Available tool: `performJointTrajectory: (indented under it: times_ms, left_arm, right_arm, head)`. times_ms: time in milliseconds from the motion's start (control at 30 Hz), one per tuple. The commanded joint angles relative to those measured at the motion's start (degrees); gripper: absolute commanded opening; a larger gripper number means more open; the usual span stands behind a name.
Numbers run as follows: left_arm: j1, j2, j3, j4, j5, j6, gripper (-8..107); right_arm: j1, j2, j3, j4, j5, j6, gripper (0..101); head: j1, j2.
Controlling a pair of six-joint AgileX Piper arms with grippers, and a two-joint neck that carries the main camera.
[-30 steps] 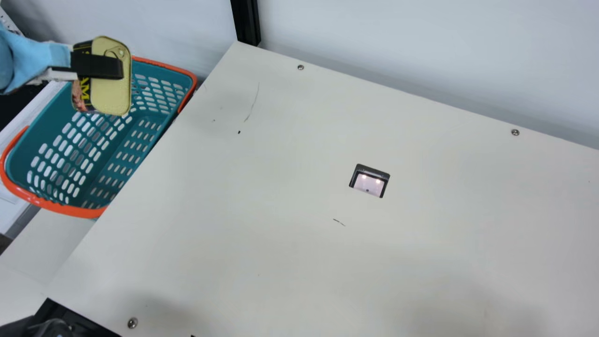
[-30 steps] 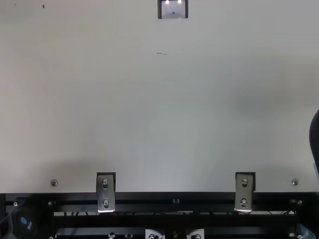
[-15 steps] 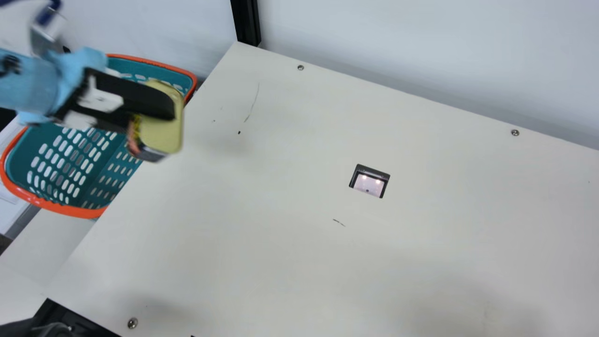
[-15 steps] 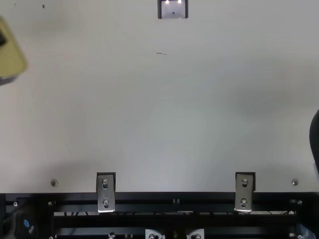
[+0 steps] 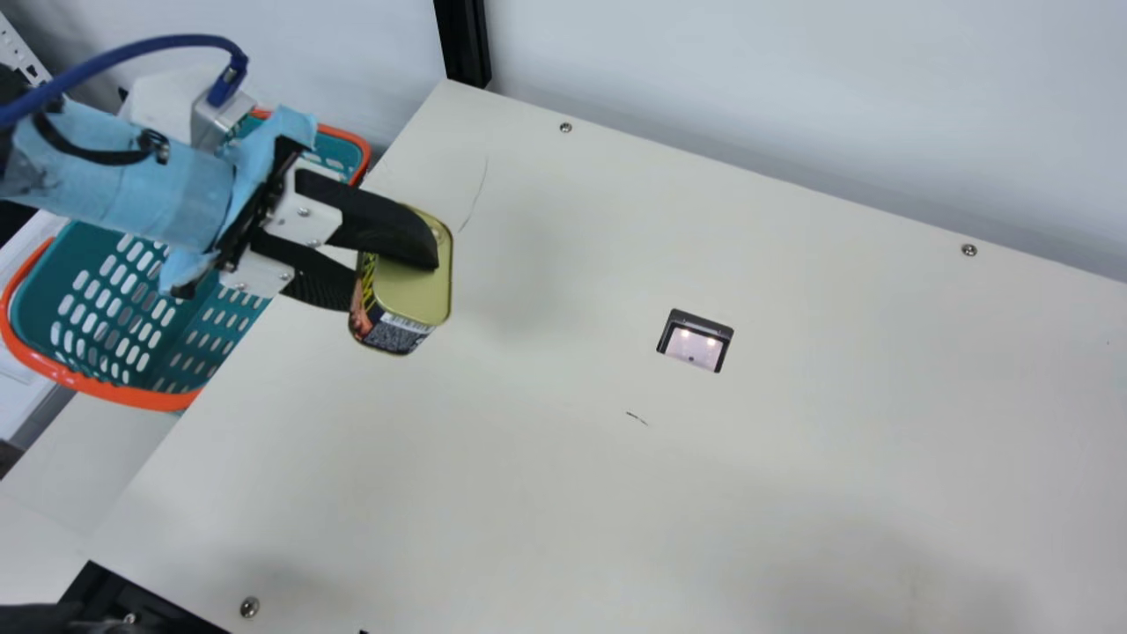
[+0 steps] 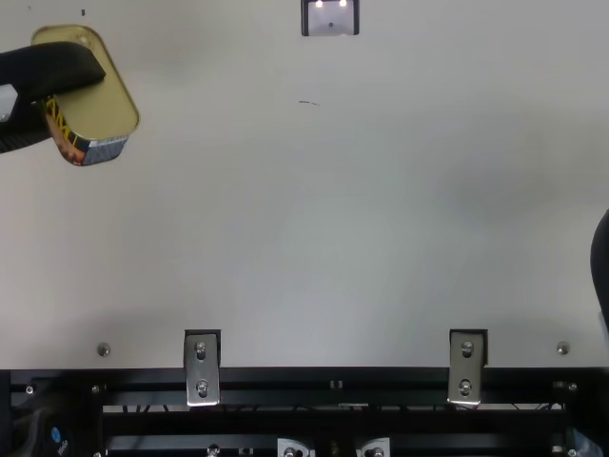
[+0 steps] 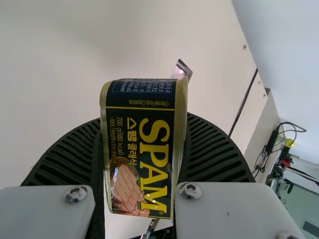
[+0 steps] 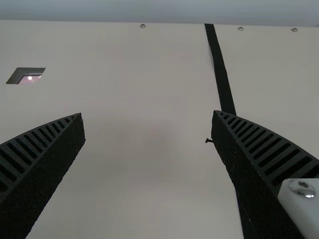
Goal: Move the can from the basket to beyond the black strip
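Observation:
In the main view my left gripper is shut on the can, held above the table's left part, right of the basket. The top view has the can at its upper left. Ribbed fingers of my left gripper press both sides of the can in the left wrist view. In the right wrist view my right gripper stands open with nothing between its fingers, and the black strip runs along the table, partly behind one finger.
A small square opening lies in the middle of the table. A wall rises behind the table's far edge, with a black post by the far left corner. Cables hang beyond the table's end.
My left gripper has carried the can from above the basket rightward to over the table, and more of the arm has come into the main view. The can has entered the top view.

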State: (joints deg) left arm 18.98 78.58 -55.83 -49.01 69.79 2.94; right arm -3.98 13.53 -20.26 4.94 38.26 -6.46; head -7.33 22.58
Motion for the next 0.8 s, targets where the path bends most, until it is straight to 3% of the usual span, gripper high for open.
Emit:
performJointTrajectory:
  times_ms: [0,767]
  left_arm:
    - [-0.05,0.03,-0.12,0.03,0.02,-0.11,10]
    - [-2.42,5.33,2.75,-3.47,-0.02,-9.75,10]
  right_arm:
    - [0.00,0.00,0.00,0.00,0.00,0.00,101]
    - [0.00,0.00,0.00,0.00,0.00,0.00,101]
  head:
    - [-1.70,0.91]
    - [-1.70,0.91]
